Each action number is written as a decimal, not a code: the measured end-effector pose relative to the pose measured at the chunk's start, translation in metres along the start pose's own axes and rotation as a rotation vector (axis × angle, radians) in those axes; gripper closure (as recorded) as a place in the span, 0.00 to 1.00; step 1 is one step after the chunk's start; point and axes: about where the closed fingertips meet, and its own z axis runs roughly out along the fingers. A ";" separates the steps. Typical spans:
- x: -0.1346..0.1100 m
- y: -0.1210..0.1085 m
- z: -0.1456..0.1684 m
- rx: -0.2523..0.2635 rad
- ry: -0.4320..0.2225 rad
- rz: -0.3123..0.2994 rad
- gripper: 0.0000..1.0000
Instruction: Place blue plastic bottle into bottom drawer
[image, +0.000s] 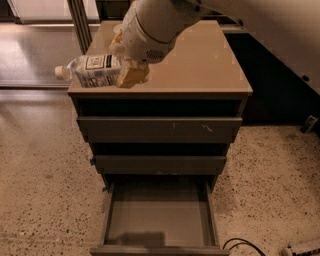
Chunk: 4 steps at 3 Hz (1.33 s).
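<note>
The blue plastic bottle (90, 70) is a clear bottle with a white cap and a white label with dark print. It lies sideways in the air, cap to the left, over the cabinet top's left front corner. My gripper (127, 70) is shut on the bottle's right end, with one tan finger (131, 76) in front of it. The bottom drawer (160, 215) is pulled open below, and its flat grey interior holds nothing.
The brown cabinet top (200, 65) spans the upper middle. Two shallower drawers (160, 130) above the bottom one stick out a little. My large white arm (165, 25) fills the top right. A black cable (245, 245) lies on the speckled floor at the lower right.
</note>
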 end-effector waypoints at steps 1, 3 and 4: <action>0.051 0.037 0.049 -0.106 -0.051 0.032 1.00; 0.059 0.063 0.054 -0.118 -0.059 0.054 1.00; 0.071 0.088 0.055 -0.125 -0.062 0.093 1.00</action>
